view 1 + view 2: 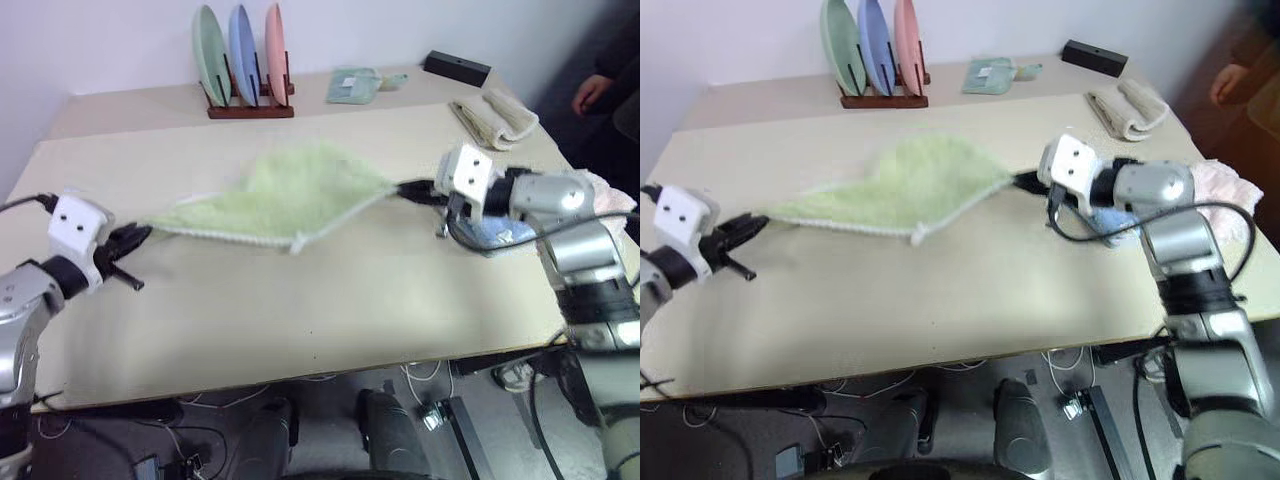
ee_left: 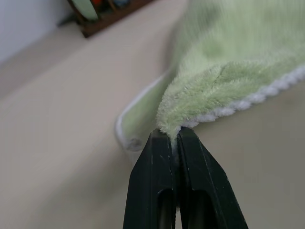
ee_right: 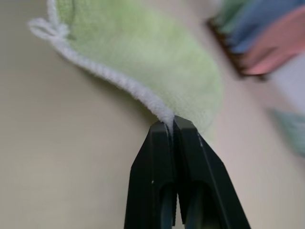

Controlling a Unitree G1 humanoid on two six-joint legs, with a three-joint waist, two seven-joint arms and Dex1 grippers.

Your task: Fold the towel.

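The towel [image 1: 285,195] is light green terry with a whitish trimmed edge, stretched between my two grippers above the beige table [image 1: 300,300]. My left gripper [image 1: 140,235] is shut on its left corner, and in the left wrist view the black fingers [image 2: 162,181] pinch the green corner [image 2: 214,90]. My right gripper [image 1: 405,190] is shut on the right corner; the right wrist view shows the white trim [image 3: 119,81] running into the closed fingers [image 3: 164,181]. A small white loop [image 1: 297,244] hangs from the towel's near edge.
A wooden rack with three plates [image 1: 243,60] stands at the back. To the right of it lie a small teal dustpan [image 1: 355,85], a black box [image 1: 457,68] and a rolled beige cloth [image 1: 493,118]. A blue cloth [image 1: 500,235] and pink cloth [image 1: 610,195] sit under my right arm. A person's hand [image 1: 592,92] shows far right.
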